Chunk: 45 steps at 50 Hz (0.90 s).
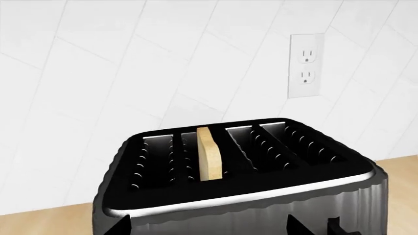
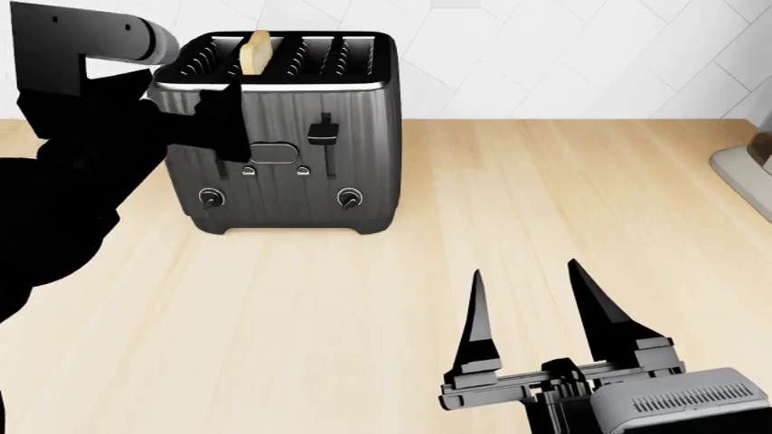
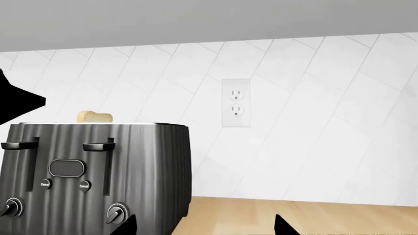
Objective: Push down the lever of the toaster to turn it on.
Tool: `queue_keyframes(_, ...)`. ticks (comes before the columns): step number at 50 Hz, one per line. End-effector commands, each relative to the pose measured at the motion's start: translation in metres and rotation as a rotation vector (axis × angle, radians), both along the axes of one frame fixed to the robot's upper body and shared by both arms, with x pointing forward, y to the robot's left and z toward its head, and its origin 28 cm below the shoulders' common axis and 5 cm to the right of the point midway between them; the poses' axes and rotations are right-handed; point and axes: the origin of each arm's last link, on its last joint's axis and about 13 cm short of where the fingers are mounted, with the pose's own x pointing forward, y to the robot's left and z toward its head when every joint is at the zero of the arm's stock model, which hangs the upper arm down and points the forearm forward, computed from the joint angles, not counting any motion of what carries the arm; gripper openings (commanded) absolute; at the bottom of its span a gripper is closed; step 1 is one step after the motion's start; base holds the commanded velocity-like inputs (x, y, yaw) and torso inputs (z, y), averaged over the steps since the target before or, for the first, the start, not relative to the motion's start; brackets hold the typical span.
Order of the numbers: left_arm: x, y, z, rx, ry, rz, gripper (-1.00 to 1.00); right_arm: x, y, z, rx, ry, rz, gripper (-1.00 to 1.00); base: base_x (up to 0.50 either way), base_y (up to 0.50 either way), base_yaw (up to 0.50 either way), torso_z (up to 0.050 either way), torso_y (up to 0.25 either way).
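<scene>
The toaster (image 2: 284, 136) stands on the light wooden worktop (image 2: 399, 271) near the white tiled wall (image 2: 543, 54), at the left half of the head view, its front face turned toward the robot. It is a dark grey ribbed box with four slots on top; one slice of bread (image 2: 255, 52) stands upright in the second slot from its left-hand end, projecting above the rim. On the front face the right-hand slider tab (image 2: 321, 134) sits near the top of its vertical slot, and the oval badge (image 2: 274, 152) lies between the two slots, with a round dial (image 2: 349, 196) below at each side. The lever (image 3: 18, 145) is hidden in the head view behind the left tool; the right wrist view shows it at the same height as the right-hand tab, near the top of its travel. The left tool (image 2: 223, 122) is at the upper left front of the toaster, directly over the lever's position; from the left wrist view its two finger tips appear spread apart against the front edge of the toaster, so it stands open, and whether a finger touches the lever cannot be told. The right tool (image 2: 531, 280) hovers over bare worktop, well apart from the toaster, its two pointed fingers spread and holding nothing. A wall outlet (image 3: 236, 103) is mounted on the tiles behind and to the right of the toaster. The edge of a further appliance (image 2: 748, 167) shows at the far right of the head view.
</scene>
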Motion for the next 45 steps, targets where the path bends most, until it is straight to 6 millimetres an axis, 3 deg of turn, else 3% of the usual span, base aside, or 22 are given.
queue_keyframes(1,0.018,0.003,-0.001,0.005,0.101,0.025,1.0,0.001,-0.001,0.001,0.007,0.005,-0.003,1.0,0.0,0.0,0.0,0.0,0.0)
queue_keyframes(45,0.03,0.009,-0.012,-0.016,0.146,0.066,1.0,0.0,-0.002,0.002,0.011,0.005,-0.005,1.0,0.0,0.0,0.0,0.0,0.0)
